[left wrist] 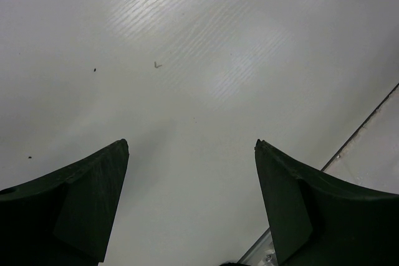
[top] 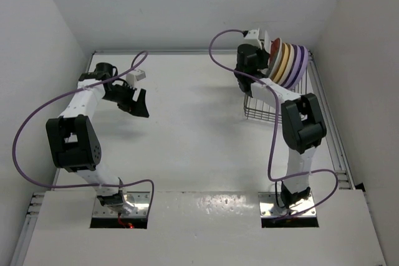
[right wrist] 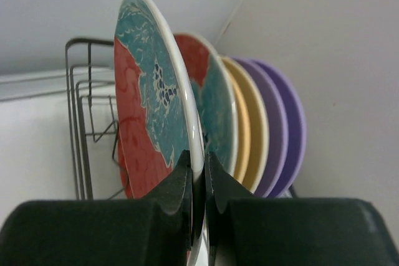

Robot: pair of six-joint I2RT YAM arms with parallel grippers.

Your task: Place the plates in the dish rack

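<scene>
From above, the left arm (top: 78, 132) bends out over the white table (top: 193, 141), and the left gripper (top: 138, 107) hangs above a bare patch, well apart from everything else. The right arm (top: 300, 123) reaches to the far right corner, where the dish rack (top: 257, 111) sits close against the side wall. A row of plates (top: 290, 63) stands on edge in the rack, with lilac ones at the wall end, then two orange-yellow ones, then red nearest the arm's wrist. The left wrist camera shows two dark fingers (left wrist: 81, 210) spread wide with nothing between them, only the scuffed white tabletop below. A thin dark seam (left wrist: 365, 126) runs across the lower right. The right wrist camera shows the right gripper (right wrist: 198, 172) pinched tight on the lower rim of the front plate (right wrist: 146, 110). That plate is red with a teal floral pattern and stands upright. Packed closely behind it come a second red-and-teal plate (right wrist: 209, 91), the two orange-yellow plates (right wrist: 248, 123), and two lilac plates (right wrist: 283, 126), all upright and leaning the same way. The grey wire end of the rack rises to the left of the front plate. I cannot tell whether the held plate's bottom edge is seated between the dividers.
</scene>
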